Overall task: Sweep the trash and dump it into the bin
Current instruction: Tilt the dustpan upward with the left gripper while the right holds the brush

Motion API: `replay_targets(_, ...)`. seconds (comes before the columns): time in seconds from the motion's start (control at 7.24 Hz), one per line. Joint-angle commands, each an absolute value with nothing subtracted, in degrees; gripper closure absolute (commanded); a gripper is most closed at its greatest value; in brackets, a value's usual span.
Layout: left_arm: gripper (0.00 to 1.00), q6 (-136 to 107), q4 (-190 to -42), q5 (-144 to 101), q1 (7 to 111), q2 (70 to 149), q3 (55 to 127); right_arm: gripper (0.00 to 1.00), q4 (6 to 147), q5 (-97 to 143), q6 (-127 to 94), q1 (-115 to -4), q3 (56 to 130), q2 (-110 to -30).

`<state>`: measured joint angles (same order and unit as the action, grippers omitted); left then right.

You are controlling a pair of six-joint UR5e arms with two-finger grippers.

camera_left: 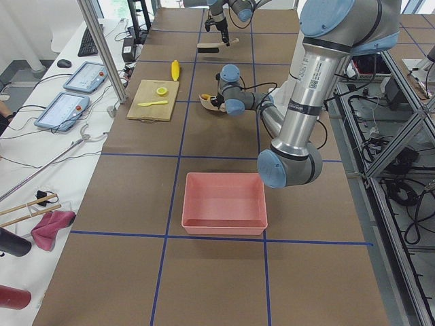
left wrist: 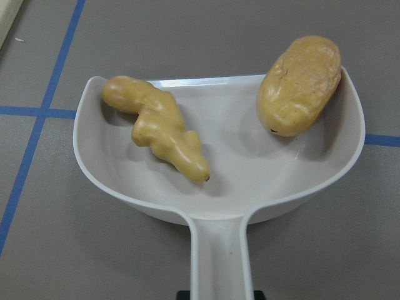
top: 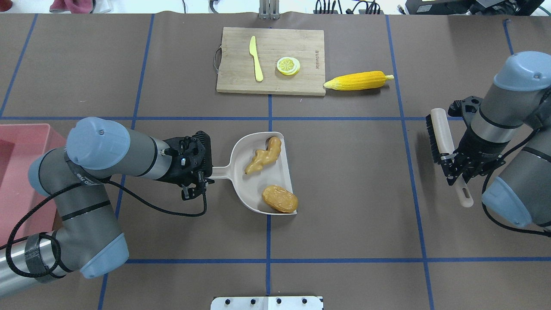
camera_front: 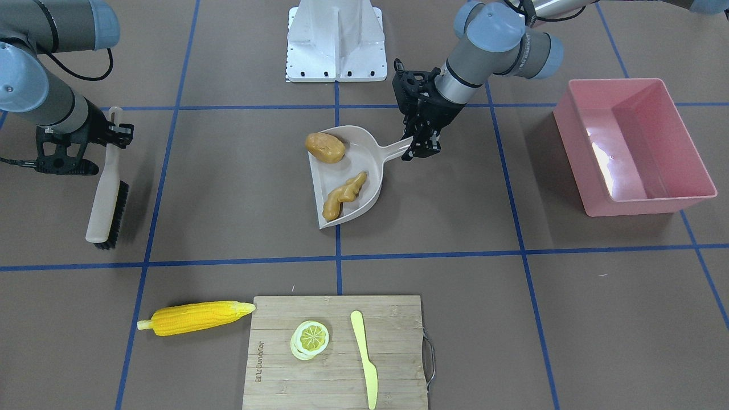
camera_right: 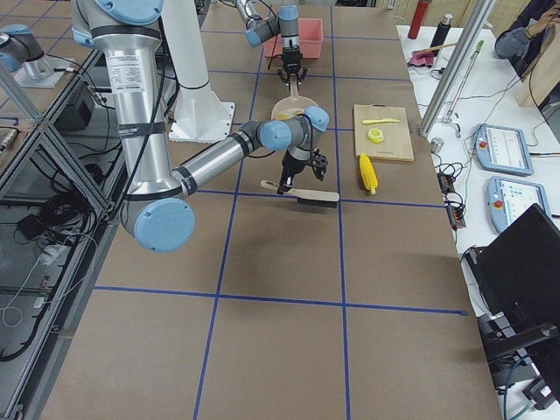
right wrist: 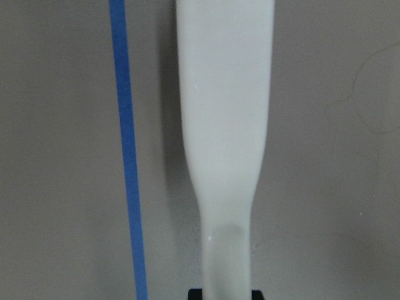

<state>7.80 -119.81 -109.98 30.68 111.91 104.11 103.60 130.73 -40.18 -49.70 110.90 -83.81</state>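
The beige dustpan (camera_front: 353, 162) is held above the table's middle and holds the brown potato (camera_front: 325, 147) and the tan ginger root (camera_front: 344, 195). Both show in the left wrist view, the potato (left wrist: 300, 84) at the pan's mouth and the ginger (left wrist: 159, 128) inside. My left gripper (top: 202, 178) is shut on the dustpan's handle (left wrist: 219, 256). The yellow corn cob (top: 359, 80) lies on the table beside the cutting board. My right gripper (top: 455, 169) is shut on the handle of a brush (top: 439, 137) with black bristles, held far out on the right. The pink bin (camera_front: 649, 206) stands empty beyond my left arm.
A wooden cutting board (top: 232, 82) at the far edge carries a lemon slice (top: 288, 66) and a pale yellow knife (top: 256, 64). The white robot base plate (camera_front: 335, 40) sits at the near edge. Blue tape lines grid the brown table.
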Motion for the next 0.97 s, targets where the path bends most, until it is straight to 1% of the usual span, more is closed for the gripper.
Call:
replay_targets(0.0, 1.00, 4.4, -119.6, -109.9, 31.1, 113.9, 102.7, 1.00, 94.4, 131.0, -40.3, -51.0, 108.8, -85.7)
replay_targets(0.55, 1.00, -0.1, -119.8, -108.3, 31.1, 116.1, 101.5, 0.99, 94.3, 131.0, -40.3, -51.0, 108.5, -85.6)
replay_targets(0.69, 1.00, -1.1, -119.9, -108.3, 31.1, 116.2, 101.5, 0.83, 94.3, 131.0, -40.3, -50.9, 108.2, -85.6)
replay_targets(0.83, 1.00, -1.3, -120.0, -108.3, 31.1, 116.5, 101.5, 0.77, 94.3, 131.0, -40.3, -50.9, 108.0, -85.6)
